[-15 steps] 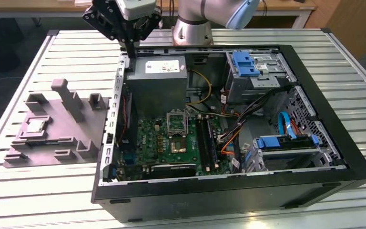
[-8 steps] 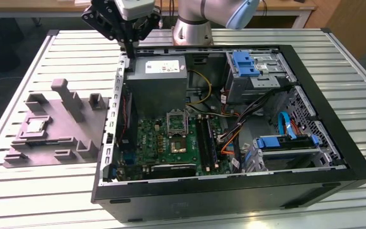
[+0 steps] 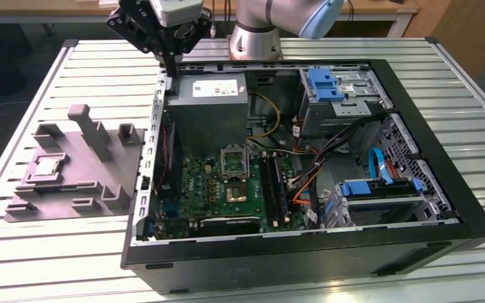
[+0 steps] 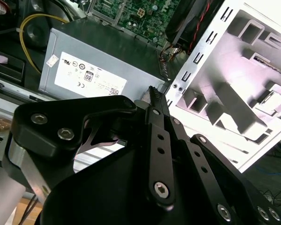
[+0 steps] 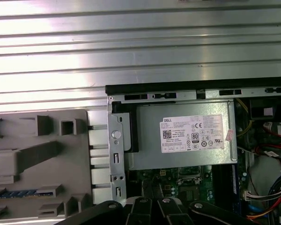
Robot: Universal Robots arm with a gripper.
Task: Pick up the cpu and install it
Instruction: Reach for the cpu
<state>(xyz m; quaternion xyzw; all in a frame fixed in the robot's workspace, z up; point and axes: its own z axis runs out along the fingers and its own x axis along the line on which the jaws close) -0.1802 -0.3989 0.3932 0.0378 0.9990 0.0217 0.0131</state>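
Exterior view: jaws together, empty.

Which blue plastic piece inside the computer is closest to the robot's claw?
The blue clip atop the drive cage beside the power supply. The other blue bracket sits farther from the gripper, low on the exterior view's right.

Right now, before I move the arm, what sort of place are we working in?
Probably a robotics lab or test bench: a slatted aluminium table carries an open computer case and a grey parts fixture, with the robot arm's base standing on it too.
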